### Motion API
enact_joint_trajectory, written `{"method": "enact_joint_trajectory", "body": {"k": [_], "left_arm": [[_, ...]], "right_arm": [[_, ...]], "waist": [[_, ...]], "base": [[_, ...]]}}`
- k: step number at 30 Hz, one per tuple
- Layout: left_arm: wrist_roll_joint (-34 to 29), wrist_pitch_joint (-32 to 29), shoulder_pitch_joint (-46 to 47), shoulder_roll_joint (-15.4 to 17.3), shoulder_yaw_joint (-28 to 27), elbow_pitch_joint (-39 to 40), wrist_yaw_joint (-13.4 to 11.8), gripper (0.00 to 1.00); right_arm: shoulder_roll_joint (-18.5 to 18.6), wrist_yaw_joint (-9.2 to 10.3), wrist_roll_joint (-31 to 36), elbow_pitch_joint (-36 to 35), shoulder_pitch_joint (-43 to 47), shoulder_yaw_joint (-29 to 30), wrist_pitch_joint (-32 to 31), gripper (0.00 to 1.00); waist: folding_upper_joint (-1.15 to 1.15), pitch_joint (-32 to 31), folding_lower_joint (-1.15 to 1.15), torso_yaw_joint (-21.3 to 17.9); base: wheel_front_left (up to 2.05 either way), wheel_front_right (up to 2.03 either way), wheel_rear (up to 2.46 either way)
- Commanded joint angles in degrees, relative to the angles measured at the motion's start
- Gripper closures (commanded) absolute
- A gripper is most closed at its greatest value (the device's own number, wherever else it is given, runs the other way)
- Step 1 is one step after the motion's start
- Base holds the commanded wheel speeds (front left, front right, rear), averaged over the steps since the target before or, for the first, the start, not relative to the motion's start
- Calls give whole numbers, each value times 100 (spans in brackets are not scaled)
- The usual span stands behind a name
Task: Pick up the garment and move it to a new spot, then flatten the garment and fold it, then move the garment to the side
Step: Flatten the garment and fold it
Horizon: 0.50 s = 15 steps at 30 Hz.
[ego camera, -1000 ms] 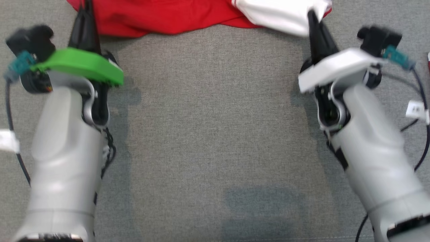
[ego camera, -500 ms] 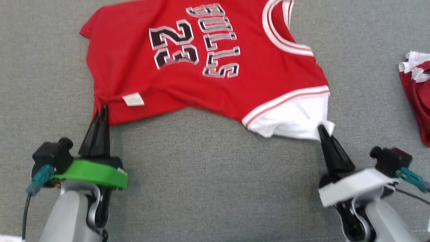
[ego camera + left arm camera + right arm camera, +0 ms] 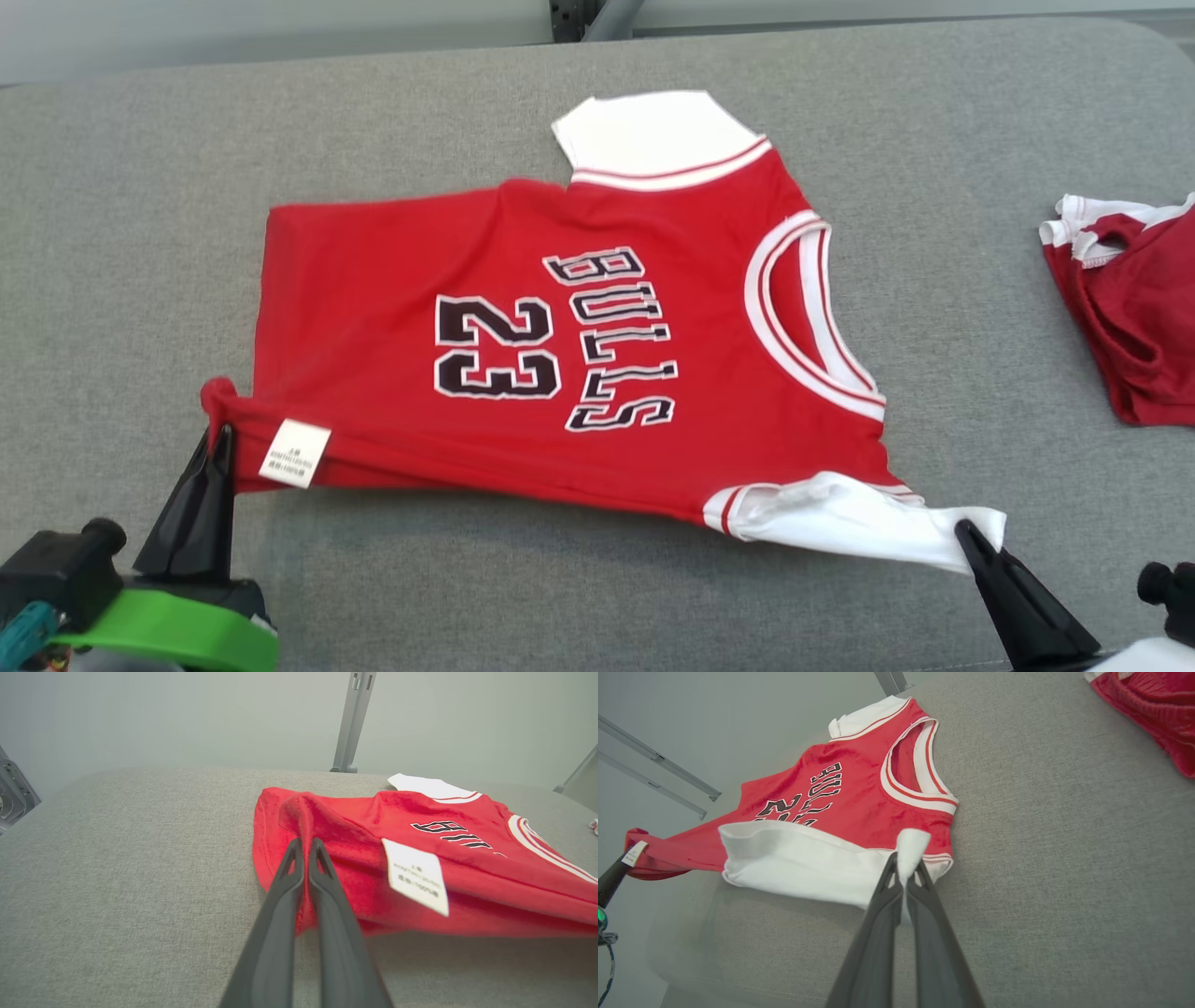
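The jersey [image 3: 560, 355] lies spread across the middle of the grey cushion [image 3: 140, 233], print up, collar toward 3 o'clock. At 8 o'clock in the head view the left gripper [image 3: 221, 434] is clenched on the jersey's bunched red hem corner, just beside the white label [image 3: 294, 454]. At 4 o'clock the right gripper [image 3: 963, 530] pinches the tip of the near white sleeve [image 3: 840, 518]. The near edge runs between them, raised off the cushion. A second red garment [image 3: 1134, 317] sits at 3 o'clock, well apart.
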<state>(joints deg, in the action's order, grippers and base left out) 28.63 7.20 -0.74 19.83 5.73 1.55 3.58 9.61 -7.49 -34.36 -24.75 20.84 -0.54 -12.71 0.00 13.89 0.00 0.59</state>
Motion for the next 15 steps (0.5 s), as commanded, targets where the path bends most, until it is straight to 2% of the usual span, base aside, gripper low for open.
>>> {"method": "enact_joint_trajectory", "body": {"k": [1, 7, 15], "left_arm": [[53, -149, -298, 108, -80, 298, -136, 100], [33, -669, -841, 232, -74, 1128, -411, 100], [137, -1153, -831, 255, 121, 1371, -455, 100]], "right_arm": [[-128, 0, 101, -379, 252, 145, -301, 100], [-368, 0, 601, -1048, 405, 475, -971, 100], [34, 0, 1002, -869, -360, 178, -1160, 100]], "waist": [[0, -133, 0, -70], [0, -106, 0, -52], [0, 155, 0, -23]], "base": [[0, 0, 0], [0, 0, 0], [0, 0, 0]]}}
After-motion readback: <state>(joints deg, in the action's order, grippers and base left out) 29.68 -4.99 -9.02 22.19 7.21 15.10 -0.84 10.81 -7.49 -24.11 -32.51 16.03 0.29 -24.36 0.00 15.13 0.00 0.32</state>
